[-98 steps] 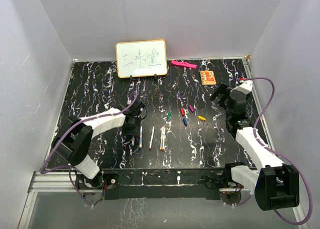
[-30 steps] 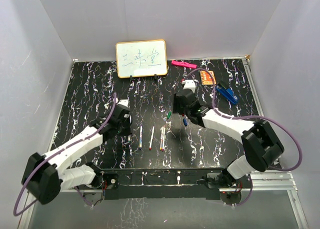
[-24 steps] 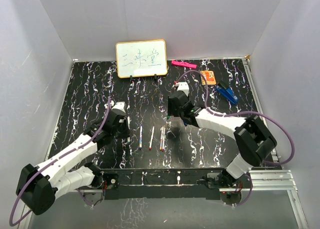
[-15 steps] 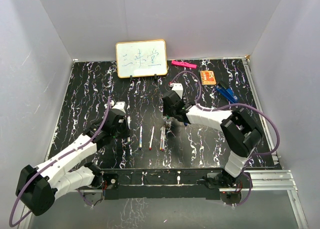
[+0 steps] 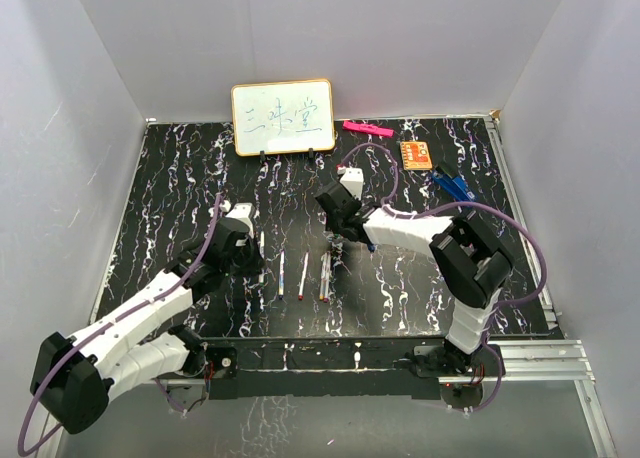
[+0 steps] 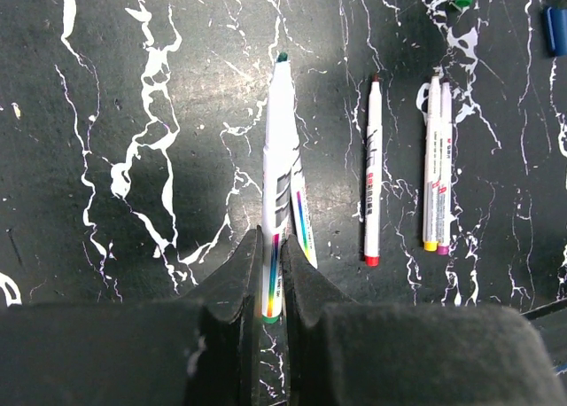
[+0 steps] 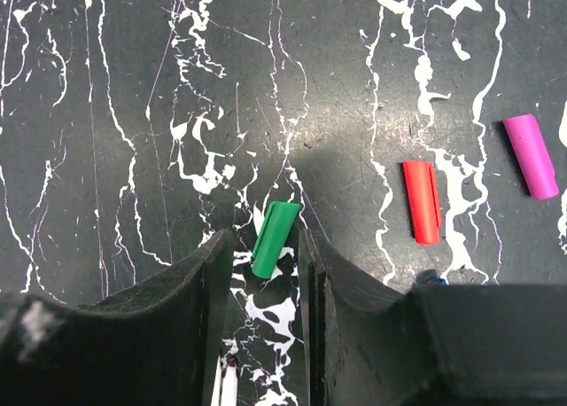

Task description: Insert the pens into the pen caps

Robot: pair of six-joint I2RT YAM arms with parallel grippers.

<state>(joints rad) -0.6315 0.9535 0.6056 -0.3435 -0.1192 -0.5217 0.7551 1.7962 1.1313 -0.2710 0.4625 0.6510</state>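
My left gripper [image 6: 270, 251] is shut on the rear end of a white pen [image 6: 278, 149] with a green tip, which points away from me; in the top view that gripper [image 5: 256, 254] is left of centre. Four more pens [image 5: 304, 275] lie side by side to its right, blue-, red-, yellow- and purple-ended [image 6: 434, 175]. My right gripper [image 7: 264, 246] stands open astride a green pen cap [image 7: 275, 238], with a gap on each side. A red cap [image 7: 422, 202] and a purple cap [image 7: 532, 155] lie to its right.
A small whiteboard [image 5: 283, 117] stands at the back. A pink marker [image 5: 367, 129], an orange card [image 5: 416, 154] and a blue clip [image 5: 453, 186] lie at the back right. A yellow cap [image 5: 403, 236] and a blue cap [image 5: 371, 244] sit right of my right gripper.
My right gripper has swept left across the caps to the green cap and narrowed its jaws. My left gripper has closed and risen with the pen.
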